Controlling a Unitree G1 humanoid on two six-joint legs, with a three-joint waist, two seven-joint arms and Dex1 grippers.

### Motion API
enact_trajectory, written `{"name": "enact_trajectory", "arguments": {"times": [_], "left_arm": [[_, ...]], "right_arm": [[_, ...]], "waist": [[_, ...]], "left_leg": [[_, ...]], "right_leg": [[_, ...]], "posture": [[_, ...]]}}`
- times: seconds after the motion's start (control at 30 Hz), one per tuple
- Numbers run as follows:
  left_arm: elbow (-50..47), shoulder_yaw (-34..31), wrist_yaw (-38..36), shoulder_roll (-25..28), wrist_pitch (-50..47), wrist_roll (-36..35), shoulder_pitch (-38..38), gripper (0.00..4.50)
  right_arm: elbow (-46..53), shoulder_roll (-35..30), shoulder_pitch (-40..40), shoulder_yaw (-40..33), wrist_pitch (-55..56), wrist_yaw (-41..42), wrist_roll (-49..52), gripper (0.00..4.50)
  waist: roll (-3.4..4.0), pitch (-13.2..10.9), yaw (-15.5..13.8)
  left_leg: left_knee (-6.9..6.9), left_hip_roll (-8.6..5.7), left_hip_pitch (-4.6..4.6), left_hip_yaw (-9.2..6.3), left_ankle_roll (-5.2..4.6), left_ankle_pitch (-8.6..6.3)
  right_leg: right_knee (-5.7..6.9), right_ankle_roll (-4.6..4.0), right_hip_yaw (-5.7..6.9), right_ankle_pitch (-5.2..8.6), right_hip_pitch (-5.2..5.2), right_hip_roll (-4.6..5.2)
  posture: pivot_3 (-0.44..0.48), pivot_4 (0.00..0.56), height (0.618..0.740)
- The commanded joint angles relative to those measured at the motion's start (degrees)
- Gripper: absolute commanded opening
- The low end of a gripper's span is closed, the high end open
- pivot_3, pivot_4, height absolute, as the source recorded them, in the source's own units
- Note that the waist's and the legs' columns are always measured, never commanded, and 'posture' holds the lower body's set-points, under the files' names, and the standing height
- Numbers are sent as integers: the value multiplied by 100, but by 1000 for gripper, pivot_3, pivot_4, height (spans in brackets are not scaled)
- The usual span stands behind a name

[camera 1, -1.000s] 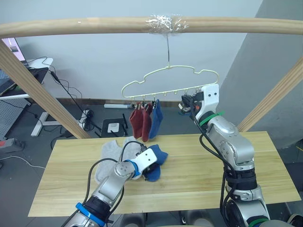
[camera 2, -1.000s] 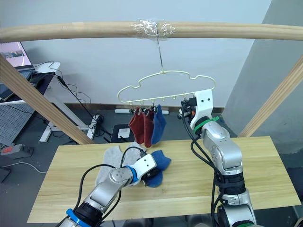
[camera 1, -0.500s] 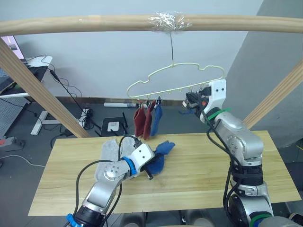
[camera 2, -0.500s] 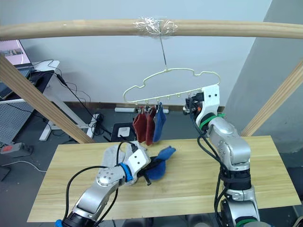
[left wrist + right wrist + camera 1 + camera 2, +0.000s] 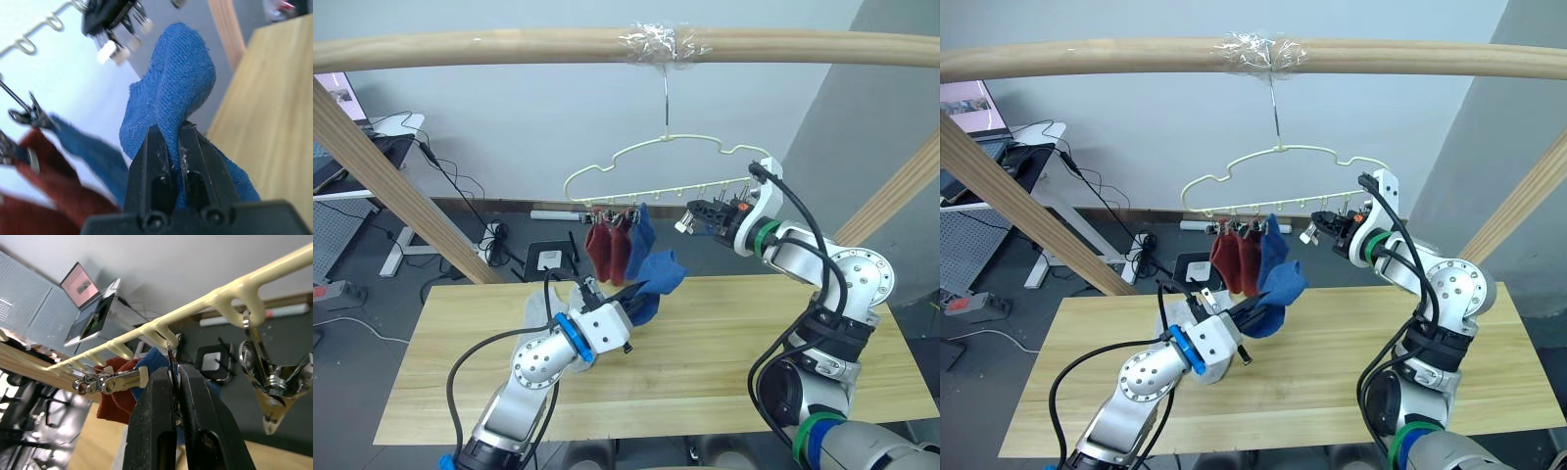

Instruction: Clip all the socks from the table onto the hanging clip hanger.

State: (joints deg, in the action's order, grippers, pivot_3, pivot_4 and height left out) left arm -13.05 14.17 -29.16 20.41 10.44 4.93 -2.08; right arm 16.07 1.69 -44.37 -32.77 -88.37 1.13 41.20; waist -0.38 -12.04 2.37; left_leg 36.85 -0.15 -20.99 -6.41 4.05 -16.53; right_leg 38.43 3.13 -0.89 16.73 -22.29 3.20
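The room is bright with soft, even light. Shadows on the desk [image 5: 724, 343] are faint. The tape [image 5: 656, 44] on the top beam [image 5: 460, 44] shines a little. Up close, the blue sock [image 5: 171, 98] looks sharp, but the red socks [image 5: 34, 196] look blurry.

We see two head views from above and behind the arms, facing forward and down over the table [image 5: 724, 343], far enough back to take in the clip hanger [image 5: 666, 171] and the overhead beam [image 5: 509, 44]. Both eyes share this whole scene, slightly offset sideways. The left wrist view looks along the left gripper [image 5: 171, 134], very close on a blue sock [image 5: 176, 93], with the hanger's clips behind. The right wrist view looks along the right gripper [image 5: 175, 377], very close under the hanger's bar, with the hung socks [image 5: 124, 382] beyond. All views share the clip row.
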Motion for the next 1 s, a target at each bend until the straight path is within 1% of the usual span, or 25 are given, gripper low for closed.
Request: {"name": "enact_trajectory", "arguments": {"times": [0.03,0.4,1.0], "left_arm": [[26,-83,148,-90,77,28,-225,38],[221,4,143,-178,140,50,-573,38],[276,130,278,-468,129,236,-826,38]], "right_arm": [[151,75,-106,-311,-373,-187,-51,0],[195,352,-159,-567,-413,-467,76,0],[135,415,-124,-564,-413,-681,336,0]], "waist": [[1,-1,11],[5,-5,78],[5,-5,84]], "left_leg": [[0,0,0,0,0,0],[-3,1,-3,1,-4,-3],[-12,1,-11,1,-12,-7]], "right_leg": [[-1,0,1,0,0,-1],[-12,1,-1,1,0,-3],[-36,3,1,0,0,-2]], "posture": [[-73,212,740],[-80,215,740],[-80,205,740]]}}
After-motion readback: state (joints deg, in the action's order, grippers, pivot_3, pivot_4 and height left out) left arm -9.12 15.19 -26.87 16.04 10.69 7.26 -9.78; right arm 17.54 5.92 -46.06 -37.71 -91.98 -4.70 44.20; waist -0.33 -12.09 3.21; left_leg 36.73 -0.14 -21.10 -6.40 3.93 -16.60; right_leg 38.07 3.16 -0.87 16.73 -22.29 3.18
